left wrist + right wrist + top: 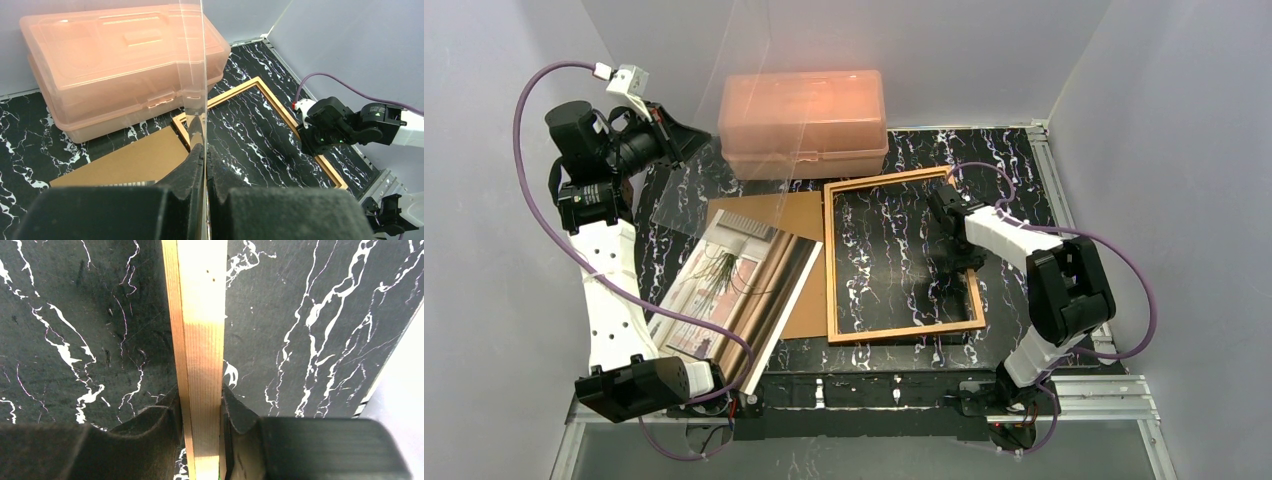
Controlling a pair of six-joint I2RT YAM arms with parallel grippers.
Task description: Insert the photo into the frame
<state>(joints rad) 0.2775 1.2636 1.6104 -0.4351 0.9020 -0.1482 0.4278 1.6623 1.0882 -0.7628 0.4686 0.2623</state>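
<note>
- At the table's [1014,160] right of centre, the frame [829,260] lies empty, its right side slightly raised, long axis running near to far.
- Right hand [200,395]: clamped across the frame's right rail, one finger on each side of the wood.
- Left of the frame, the photo [729,290] lies face up, partly on the brown backing board [774,210]. Its long axis slants from near-left to far-right, so it is not square with the opening.
- Left hand [204,152]: raised at the far left, pinched on the left edge of the clear sheet [192,60], which stands upright before the pink box [854,110].
- Key relation: the photo lies near the left arm's base, well below and nearer than that hand. The left arm is the closer one, but its hand is occupied. The photo would need to travel rightward and turn slightly to match the frame.
</note>
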